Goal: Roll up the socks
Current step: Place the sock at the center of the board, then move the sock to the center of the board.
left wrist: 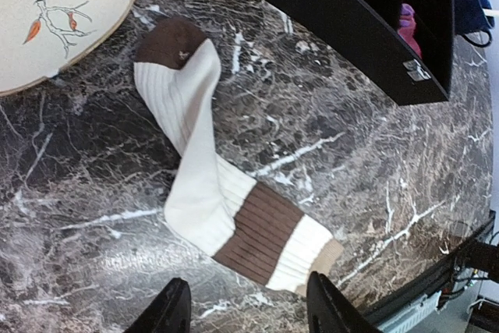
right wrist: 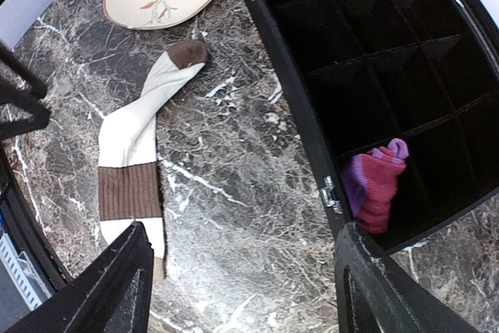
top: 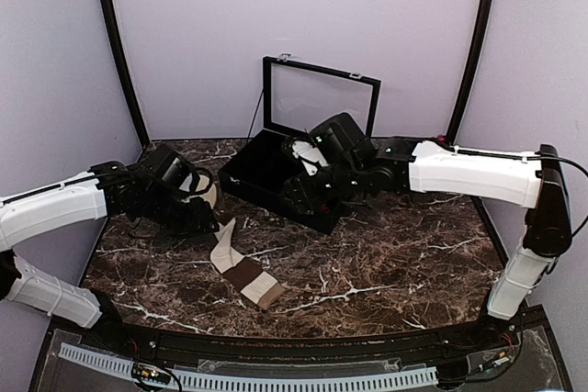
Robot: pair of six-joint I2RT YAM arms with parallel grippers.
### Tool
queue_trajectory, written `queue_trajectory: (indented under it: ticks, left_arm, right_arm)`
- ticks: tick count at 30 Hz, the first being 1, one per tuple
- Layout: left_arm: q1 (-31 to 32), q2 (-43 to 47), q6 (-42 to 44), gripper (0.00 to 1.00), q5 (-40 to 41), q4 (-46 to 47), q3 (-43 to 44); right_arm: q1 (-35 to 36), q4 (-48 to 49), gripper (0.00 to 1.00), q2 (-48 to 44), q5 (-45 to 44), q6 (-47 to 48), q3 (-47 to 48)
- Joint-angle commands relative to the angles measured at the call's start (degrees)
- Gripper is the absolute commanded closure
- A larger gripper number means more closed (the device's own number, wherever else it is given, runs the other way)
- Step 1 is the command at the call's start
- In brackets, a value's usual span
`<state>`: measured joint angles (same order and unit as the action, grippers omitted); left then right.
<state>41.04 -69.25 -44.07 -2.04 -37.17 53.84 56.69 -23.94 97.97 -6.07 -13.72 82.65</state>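
The cream-beige sock point(top: 241, 263) lies stretched out on the marble table, twisted at its middle. Its brown toe point(left wrist: 170, 41) is next to the plate and its brown band point(left wrist: 261, 232) is near the front edge. My left gripper point(left wrist: 249, 302) hovers open beside the sock, with nothing between its fingers. The magenta-pink sock point(right wrist: 376, 185) sits bunched in a corner compartment of the black box. My right gripper point(right wrist: 245, 271) hangs open over the box's front wall, one finger over the table and the other over the pink sock, holding nothing.
The black divided box point(top: 266, 167) stands at the back centre with its glass lid point(top: 323, 98) raised. A round beige plate point(left wrist: 62, 29) with a bird and leaf print lies at the left, under the left arm. The table's front rail point(top: 248, 378) runs along the near edge.
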Motion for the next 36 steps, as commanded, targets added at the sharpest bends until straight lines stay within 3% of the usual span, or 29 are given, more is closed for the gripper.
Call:
queue_trajectory:
  ticks: [1,16,22,27,36]
  left_arm:
    - [-1.79,-4.46,3.8,0.47,3.99,-2.49,1.39]
    - [-4.94,-21.94,14.78,0.47,5.9,-0.72,12.2]
    - [-5.44,-27.55,17.35,0.56,5.67,-0.22,16.05]
    - [-5.44,-31.16,18.41,0.62,5.67,0.12,17.82]
    - [-5.44,-35.85,20.48,0.64,6.35,-0.56,20.71]
  right_arm:
    - [2.26,2.72,0.3,-1.04,1.79,-2.32,-1.08]
    - [6.96,9.02,0.66,0.49,7.83,-7.8,-9.27]
    - [8.19,12.57,0.79,1.7,9.28,-9.28,-11.7]
    - [8.78,14.74,0.84,3.11,10.08,-10.33,-12.72]
    - [9.05,16.61,0.85,4.21,10.92,-11.55,-13.39]
